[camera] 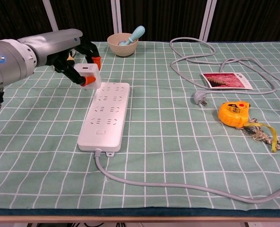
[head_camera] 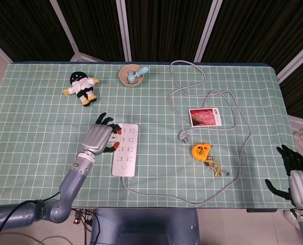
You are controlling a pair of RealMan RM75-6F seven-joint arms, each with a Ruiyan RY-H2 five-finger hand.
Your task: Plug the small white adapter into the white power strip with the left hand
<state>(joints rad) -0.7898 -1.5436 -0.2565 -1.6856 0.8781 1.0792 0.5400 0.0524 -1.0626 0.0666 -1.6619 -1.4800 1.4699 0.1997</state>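
The white power strip [head_camera: 125,148] [camera: 106,115] lies lengthwise near the table's middle, its grey cable running off toward the front. My left hand [head_camera: 100,138] [camera: 72,52] hovers over the strip's far left corner and pinches the small white adapter [camera: 88,74] between orange-tipped fingers [camera: 89,81]. The adapter hangs just above the strip's left edge, clear of the sockets. In the head view the adapter shows between the fingertips. My right hand [head_camera: 292,171] stays off the table at the front right, fingers spread and holding nothing.
A plush penguin [head_camera: 82,87] and a tan bowl [head_camera: 131,76] [camera: 123,44] holding a blue utensil sit at the back. A loose grey cable with its plug [head_camera: 183,136] [camera: 199,98], a photo card [head_camera: 205,117] and an orange tape measure [head_camera: 201,151] [camera: 233,113] lie to the right.
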